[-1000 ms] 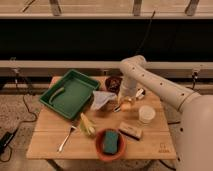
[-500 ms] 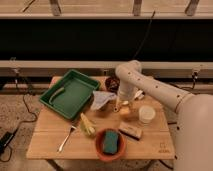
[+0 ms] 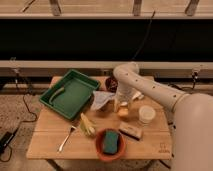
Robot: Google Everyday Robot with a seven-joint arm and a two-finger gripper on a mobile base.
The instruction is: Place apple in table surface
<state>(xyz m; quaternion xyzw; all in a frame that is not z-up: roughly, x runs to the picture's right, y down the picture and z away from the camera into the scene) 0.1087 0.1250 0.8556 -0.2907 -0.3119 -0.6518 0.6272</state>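
Note:
The apple (image 3: 123, 113), a small yellow-orange fruit, is at the middle of the wooden table surface (image 3: 50, 142), left of the white cup (image 3: 146, 114). My gripper (image 3: 122, 104) points down directly over the apple, at or touching its top. The arm comes in from the right, its elbow above the table's far edge. I cannot tell whether the apple rests on the wood or hangs just above it.
A green tray (image 3: 70, 95) holding a green utensil sits far left. A white cloth (image 3: 102, 99) lies left of the gripper and a dark bowl (image 3: 111, 84) behind it. A corn-like thing (image 3: 87, 125), fork (image 3: 66, 138), tan block (image 3: 129, 131) and red bowl with green sponge (image 3: 110, 144) lie in front.
The arm has swung a little left and lowered, bringing the gripper down towards the table with the apple beneath it.

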